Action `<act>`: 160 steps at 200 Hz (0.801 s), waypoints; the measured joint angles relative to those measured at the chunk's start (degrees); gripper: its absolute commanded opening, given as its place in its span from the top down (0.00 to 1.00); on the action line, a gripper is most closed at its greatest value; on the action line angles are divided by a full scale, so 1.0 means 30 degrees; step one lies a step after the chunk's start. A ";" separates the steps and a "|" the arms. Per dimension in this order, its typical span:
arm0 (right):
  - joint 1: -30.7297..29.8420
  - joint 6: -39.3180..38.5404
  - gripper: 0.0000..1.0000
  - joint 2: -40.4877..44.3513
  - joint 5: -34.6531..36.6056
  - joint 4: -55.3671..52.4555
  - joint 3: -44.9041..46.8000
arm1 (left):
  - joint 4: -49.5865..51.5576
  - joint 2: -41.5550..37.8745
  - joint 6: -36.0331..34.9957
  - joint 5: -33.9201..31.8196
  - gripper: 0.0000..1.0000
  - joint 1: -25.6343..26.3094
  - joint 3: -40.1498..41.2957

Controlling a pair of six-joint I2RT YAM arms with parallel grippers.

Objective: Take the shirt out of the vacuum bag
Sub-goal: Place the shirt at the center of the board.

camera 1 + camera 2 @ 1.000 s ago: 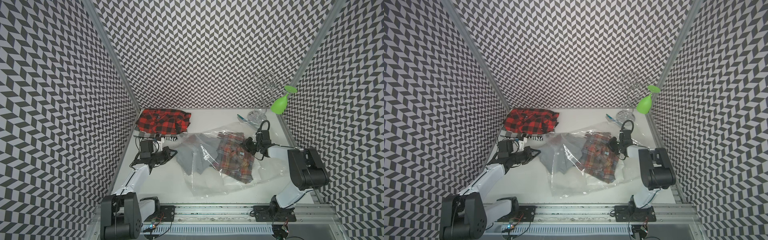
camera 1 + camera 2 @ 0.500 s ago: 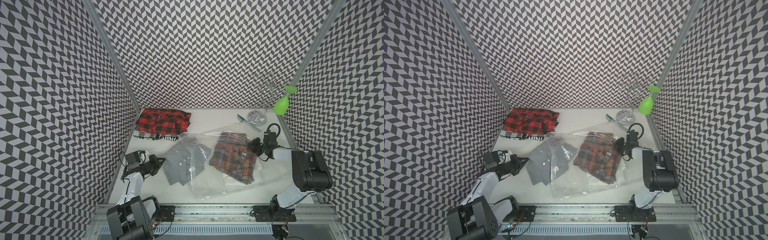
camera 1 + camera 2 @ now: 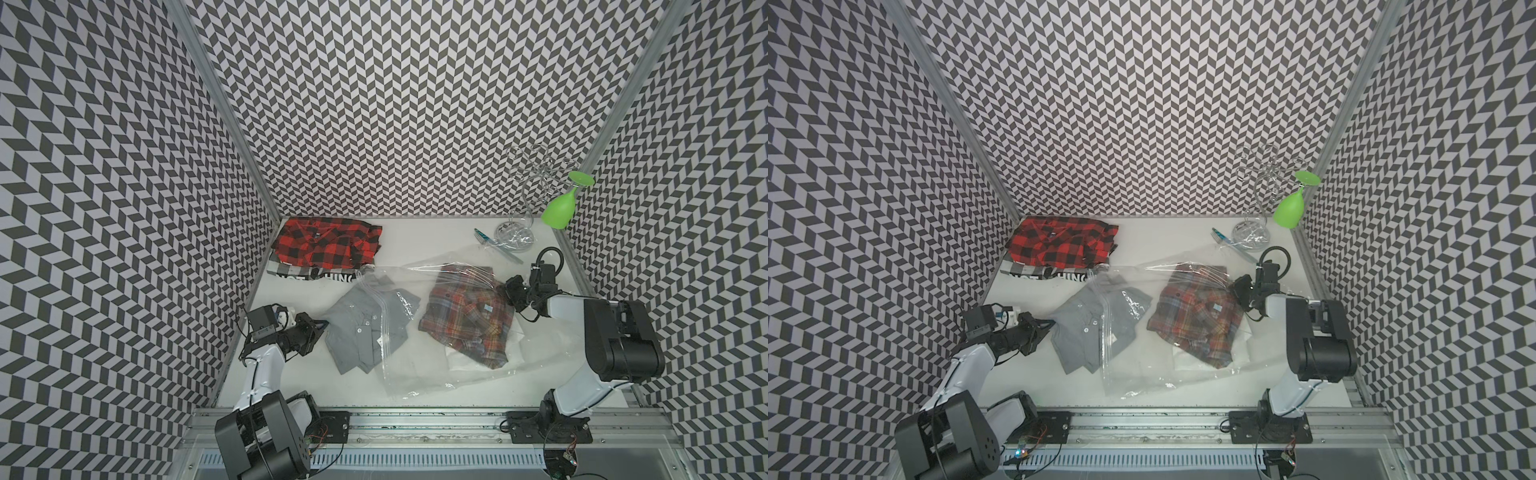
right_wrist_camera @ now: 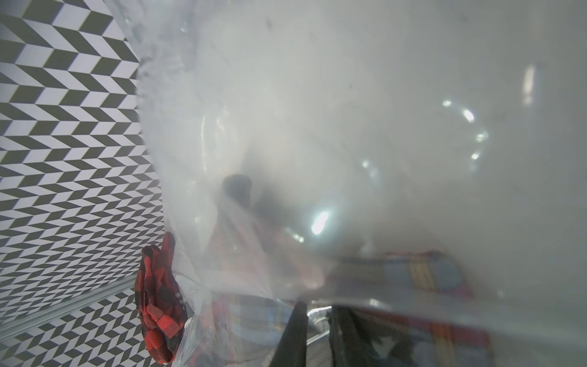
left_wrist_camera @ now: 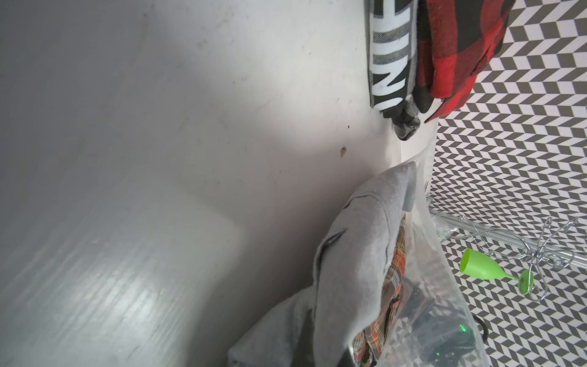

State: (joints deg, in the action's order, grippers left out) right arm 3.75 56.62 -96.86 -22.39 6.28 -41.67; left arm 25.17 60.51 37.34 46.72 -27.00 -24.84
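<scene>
Firstly, vacuum bag: clear crinkly film, lying flat on the white table, middle to right; its zip mouth is toward the left arm.
Gray shirt: soft, buttoned, folded; about half is outside the mouth, the other half is under the film.
Plaid shirt: red-brown checks, fully inside the bag.
Left gripper: fingers clenched on the gray shirt's left corner.
Right gripper: at the bag's right edge; fingers narrowly apart, grasping or released I cannot tell.
Open room: bare table in front of the gray shirt; a red-black check shirt fills the back left corner.
Hidden: the right wrist view is fogged by film; a white patch under the plaid shirt is unclear.
</scene>
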 measured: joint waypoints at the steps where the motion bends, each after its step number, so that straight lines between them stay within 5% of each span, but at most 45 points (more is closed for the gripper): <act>1: 0.0007 -0.0007 0.81 -0.0015 -0.0015 -0.0007 -0.0022 | 0.0044 0.0000 0.0015 -0.0015 0.56 -0.0007 0.0000; 17: 0.0051 -0.0051 0.78 -0.0219 -0.0146 -0.0051 -0.0270 | 0.0801 -0.0007 -0.0087 -0.0350 0.36 -0.0015 -0.0226; 70: 0.0080 -0.0488 0.70 -0.0794 -0.0481 -0.0299 -0.1056 | 0.3300 0.1435 -0.2645 -0.3628 0.25 0.0678 -0.7752; 122: 0.0102 -0.1129 0.67 -0.0976 -0.0634 -0.0743 -0.1508 | 0.3832 0.7074 -0.6659 -0.7031 0.25 0.8714 -1.3857; 160: 0.0175 -0.1581 0.66 -0.0976 -0.0831 -0.0903 -0.1581 | 0.5945 1.0841 -0.9304 -0.9231 0.28 1.0848 -1.4535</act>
State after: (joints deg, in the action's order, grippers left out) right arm 4.27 51.88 -99.79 -24.88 3.57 -46.41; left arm 43.00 93.03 9.43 19.03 5.54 -68.45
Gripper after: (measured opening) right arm 0.339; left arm 0.721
